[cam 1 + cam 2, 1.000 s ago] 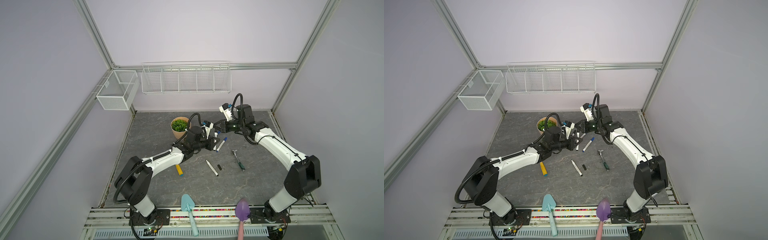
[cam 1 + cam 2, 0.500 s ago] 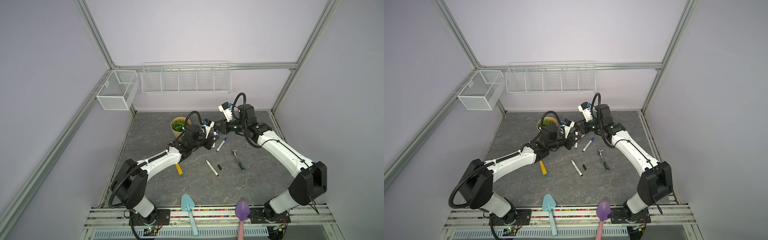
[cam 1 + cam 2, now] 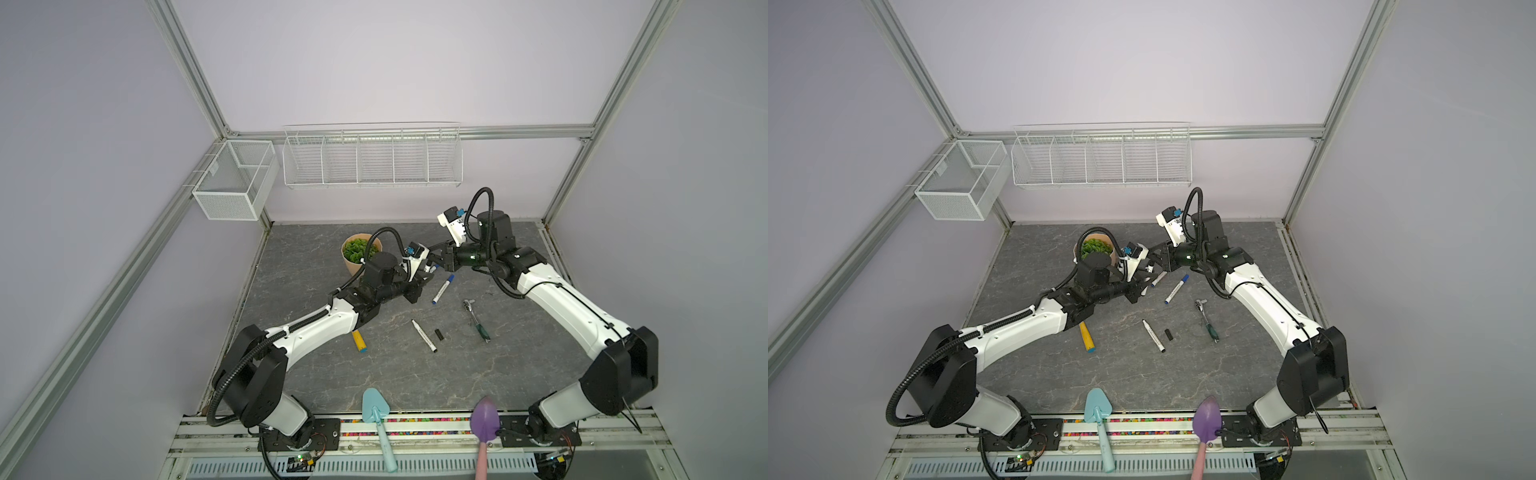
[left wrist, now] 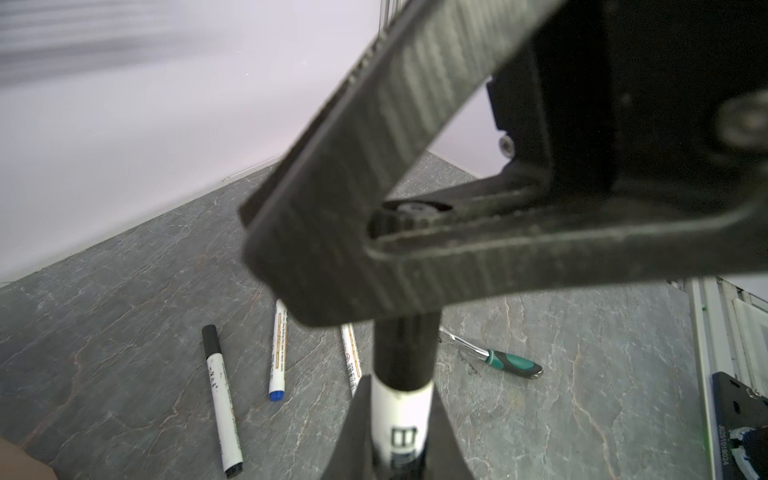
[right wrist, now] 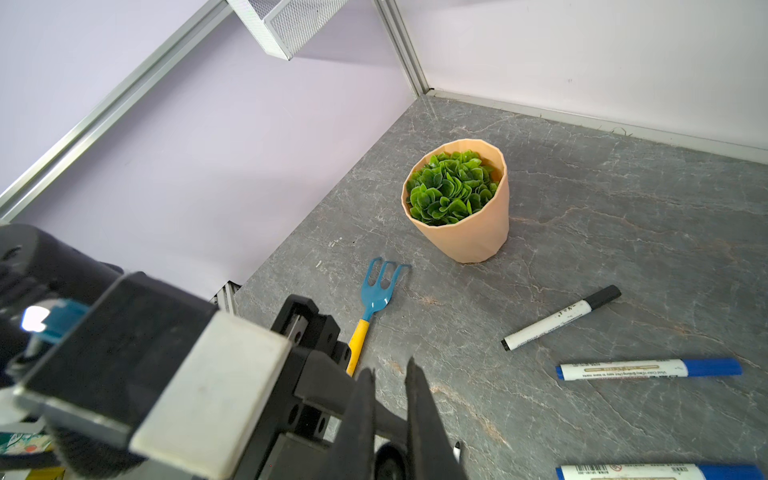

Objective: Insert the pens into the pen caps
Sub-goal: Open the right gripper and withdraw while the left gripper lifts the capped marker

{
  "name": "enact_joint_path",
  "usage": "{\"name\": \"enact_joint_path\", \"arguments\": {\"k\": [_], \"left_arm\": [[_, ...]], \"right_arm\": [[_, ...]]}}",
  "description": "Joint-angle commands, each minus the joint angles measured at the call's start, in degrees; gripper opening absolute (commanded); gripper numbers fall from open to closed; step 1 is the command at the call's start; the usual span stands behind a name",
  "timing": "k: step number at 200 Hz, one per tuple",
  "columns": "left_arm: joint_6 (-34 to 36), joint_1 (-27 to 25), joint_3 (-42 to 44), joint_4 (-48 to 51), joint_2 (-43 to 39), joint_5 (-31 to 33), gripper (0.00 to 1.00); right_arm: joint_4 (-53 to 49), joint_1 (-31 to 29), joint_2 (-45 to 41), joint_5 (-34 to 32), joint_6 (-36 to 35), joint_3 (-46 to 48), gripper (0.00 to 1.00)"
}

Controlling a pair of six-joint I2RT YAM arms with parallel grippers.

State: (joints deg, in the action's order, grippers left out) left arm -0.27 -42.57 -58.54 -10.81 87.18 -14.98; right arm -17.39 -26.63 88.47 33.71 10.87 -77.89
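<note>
In both top views the left gripper [image 3: 426,275] and right gripper [image 3: 434,262] meet tip to tip at 1 o'clock of the table's [image 3: 374,374] middle. A loose pen [image 3: 424,336] and a loose cap [image 3: 438,334] lie at 6 o'clock of them.

Left wrist view: the left fingers [image 4: 357,432] clamp the held pen [image 4: 401,415]. The right fingers [image 4: 395,137] pinch its black cap [image 4: 405,353].

Right wrist view: the right fingers [image 5: 359,424] stand nearly together, with a dark round end between them
</note>
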Motion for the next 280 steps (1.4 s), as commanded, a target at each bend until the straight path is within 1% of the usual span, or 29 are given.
{"name": "enact_joint_path", "arguments": {"k": [1,24,41,54,79,93,110,136,167,185,198,213,242,267,280], "left_arm": [[-2.33,4.16,-9.15,-50.09,-4.31,14.98,0.0],[-1.92,3.95,-9.91,-50.06,-4.09,14.61,0.0],[0.09,3.06,-10.03,-48.94,-4.43,14.32,0.0],[0.07,2.67,-9.93,-48.54,-4.5,14.26,0.0],[-2.1,2.57,-9.66,-48.74,-3.83,14.84,0.0],[-3.12,2.58,-9.82,-49.45,-2.85,15.67,0.0],[-4.85,2.75,-10.97,-50.67,-1.22,16.18,0.0],[-7.45,2.84,-15.22,-52.88,2.16,16.07,0.0],[-13.49,3.86,-19.46,-56.91,5.24,16.33,0.0],[-17.05,5.23,-19.86,-59.1,5.66,16.94,0.0],[-17.4,5.61,-18.42,-58.96,4.6,16.95,0.0],[-16.89,5.65,-15.34,-56.38,2.38,15.62,0.0],[-18.19,5.33,-6.25,-49.95,-2.11,10.26,0.0],[-17.08,3.23,2.06,-42.71,-5.72,8.83,0.0],[-17.62,2.22,5.71,-40.84,-6.69,7.92,0.0]], "right_arm": [[-34.71,-4.34,4.52,6.63,-1.27,8.4,0.07],[-33.28,-3.27,4.52,7.29,-0.78,9.34,0.07],[-31.27,-1.77,4.77,9.06,0.55,10.21,0.07],[-32.52,-2.39,5.79,7.92,-0.42,9.42,0.07],[-34.57,-5.77,7.2,5.76,-2.3,8.84,0.07],[-35.36,-6.54,7.64,5.35,-3.06,8.57,0.07],[-36.19,-6.56,7.82,4.89,-3.85,8.19,0.07],[-36.1,-6.58,7.81,5.3,-4.34,8.19,0.07],[-35.9,-6.34,7.69,5.53,-4.44,8.53,0.07],[-35.4,-5.69,7.2,5.83,-4.06,9.19,0.07],[-34.55,-4.14,6.36,5.84,-3.26,9.74,0.07],[-32.99,-1.27,5.0,6.18,-1.69,10.27,0.07],[-28.6,5.02,2.46,8.43,2.32,10.69,0.07],[-26.34,7.54,1.71,10.18,4.59,9.67,0.07],[-24.22,7.98,1.3,11.13,6.23,9.2,0.07]]}}
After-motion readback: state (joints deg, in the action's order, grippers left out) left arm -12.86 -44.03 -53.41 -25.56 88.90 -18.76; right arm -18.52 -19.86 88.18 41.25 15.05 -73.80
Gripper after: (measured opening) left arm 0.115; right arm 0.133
